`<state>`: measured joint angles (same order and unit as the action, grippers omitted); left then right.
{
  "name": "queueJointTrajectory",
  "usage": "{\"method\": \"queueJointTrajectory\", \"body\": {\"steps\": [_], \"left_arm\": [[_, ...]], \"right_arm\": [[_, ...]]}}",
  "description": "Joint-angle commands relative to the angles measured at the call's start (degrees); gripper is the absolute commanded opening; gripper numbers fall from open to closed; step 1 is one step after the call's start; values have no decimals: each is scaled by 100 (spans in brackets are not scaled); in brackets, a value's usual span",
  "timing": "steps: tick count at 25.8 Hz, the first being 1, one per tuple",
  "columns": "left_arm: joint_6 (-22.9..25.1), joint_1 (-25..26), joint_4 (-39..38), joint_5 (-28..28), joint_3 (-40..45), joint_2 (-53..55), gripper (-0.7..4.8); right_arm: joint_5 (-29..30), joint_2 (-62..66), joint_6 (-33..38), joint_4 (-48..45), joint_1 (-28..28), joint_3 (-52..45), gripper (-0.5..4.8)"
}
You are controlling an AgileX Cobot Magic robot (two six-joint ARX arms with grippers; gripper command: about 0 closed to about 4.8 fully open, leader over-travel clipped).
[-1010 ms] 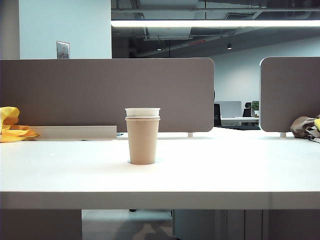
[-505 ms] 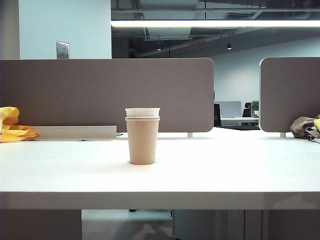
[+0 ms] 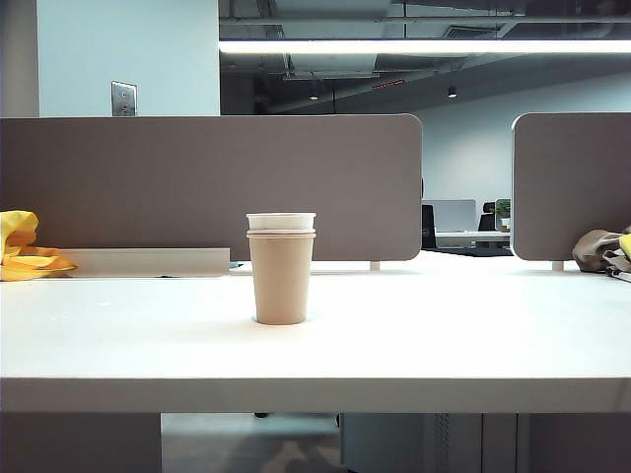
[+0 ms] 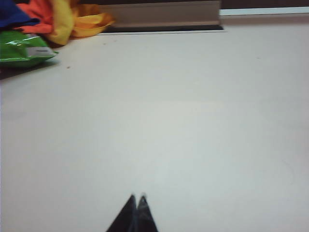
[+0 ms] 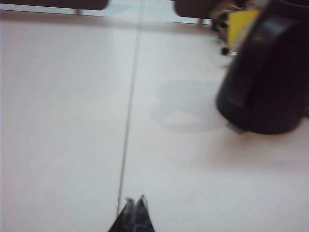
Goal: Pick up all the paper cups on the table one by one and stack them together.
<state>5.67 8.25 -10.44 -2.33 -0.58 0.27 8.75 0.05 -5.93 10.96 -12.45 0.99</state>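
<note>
Three cups (image 3: 281, 271) nested upright mid-desk (image 3: 444, 335), well apart from left gripper (image 4: 136, 197) and right gripper (image 5: 134, 198), both pinched empty: best left untouched, arms parked clear.

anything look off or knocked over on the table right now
Nothing stands out. The paper cups stand upright as one nested stack mid-table, with no spill or dent visible. The left gripper and right gripper are both shut, empty and away from the stack.
</note>
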Motion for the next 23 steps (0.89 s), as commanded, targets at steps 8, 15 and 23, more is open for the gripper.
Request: {"method": "queueJointTrajectory", "body": {"steps": [8, 15, 23], "left_arm": [[-13, -767, 22, -70, 17, 2, -6], [-13, -761, 22, -66, 17, 2, -5], [-13, -761, 22, -66, 17, 4, -6]], "right_arm": [[35, 7, -11, -57, 658, -26, -5], [22, 7, -11, -55, 647, -26, -5], [20, 7, -9, -52, 647, -26, -5]]}}
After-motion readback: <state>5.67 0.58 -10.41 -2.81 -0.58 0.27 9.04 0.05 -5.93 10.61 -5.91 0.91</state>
